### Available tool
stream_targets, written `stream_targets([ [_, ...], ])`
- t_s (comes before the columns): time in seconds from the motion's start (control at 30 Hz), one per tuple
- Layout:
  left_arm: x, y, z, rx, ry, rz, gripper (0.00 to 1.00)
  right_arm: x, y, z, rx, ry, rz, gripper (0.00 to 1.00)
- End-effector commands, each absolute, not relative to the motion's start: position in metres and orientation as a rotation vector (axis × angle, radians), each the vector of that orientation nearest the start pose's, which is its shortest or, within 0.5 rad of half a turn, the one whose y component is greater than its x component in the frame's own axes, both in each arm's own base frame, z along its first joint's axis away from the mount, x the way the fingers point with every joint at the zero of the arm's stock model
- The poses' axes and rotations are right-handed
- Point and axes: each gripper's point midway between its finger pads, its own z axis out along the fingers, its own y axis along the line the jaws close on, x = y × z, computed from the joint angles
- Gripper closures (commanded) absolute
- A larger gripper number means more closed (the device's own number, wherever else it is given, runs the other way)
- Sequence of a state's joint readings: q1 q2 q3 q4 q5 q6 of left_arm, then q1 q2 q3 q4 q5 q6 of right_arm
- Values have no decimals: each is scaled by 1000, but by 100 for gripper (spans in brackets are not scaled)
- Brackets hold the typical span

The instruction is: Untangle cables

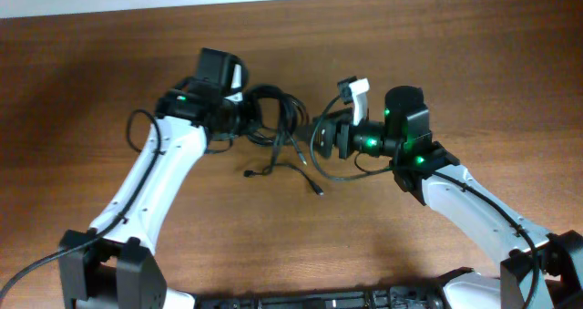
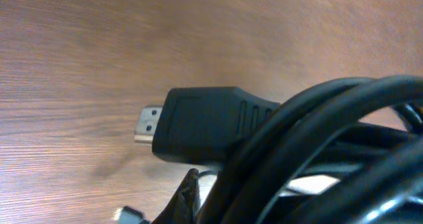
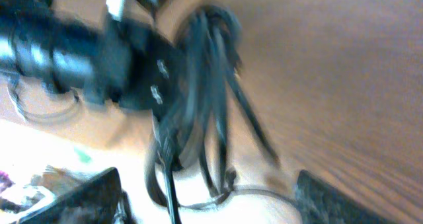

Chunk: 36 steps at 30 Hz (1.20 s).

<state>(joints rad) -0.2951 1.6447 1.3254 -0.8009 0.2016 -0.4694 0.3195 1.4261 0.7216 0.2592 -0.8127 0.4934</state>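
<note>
Left hand [image 1: 244,116] grips bundled thin black cables [image 1: 273,108]; right hand [image 1: 314,138], spread wide, should pinch one loose strand, pulling gently.

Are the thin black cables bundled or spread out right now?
Bundled. The thin black cables sit in one overlapping coil; only a few plug ends trail loose on the wooden table.
</note>
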Motion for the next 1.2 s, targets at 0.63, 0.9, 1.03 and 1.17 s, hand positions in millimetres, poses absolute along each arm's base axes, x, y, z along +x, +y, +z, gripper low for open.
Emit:
stream_targets([
  [0.63, 385, -104, 135, -400, 2641, -90, 100, 278, 308, 137, -431, 2221, 935, 96],
  [0.9, 385, -110, 140, -163, 2612, 68, 100, 291, 289, 231, -269, 2033, 1436, 96],
  [1.03, 382, -132, 141, -100, 2606, 20, 100, 306, 283, 227, -198, 2028, 1376, 96],
  [1.17, 368, -170, 157, 86, 2607, -171, 100, 322, 283, 202, -143, 2071, 1324, 96],
])
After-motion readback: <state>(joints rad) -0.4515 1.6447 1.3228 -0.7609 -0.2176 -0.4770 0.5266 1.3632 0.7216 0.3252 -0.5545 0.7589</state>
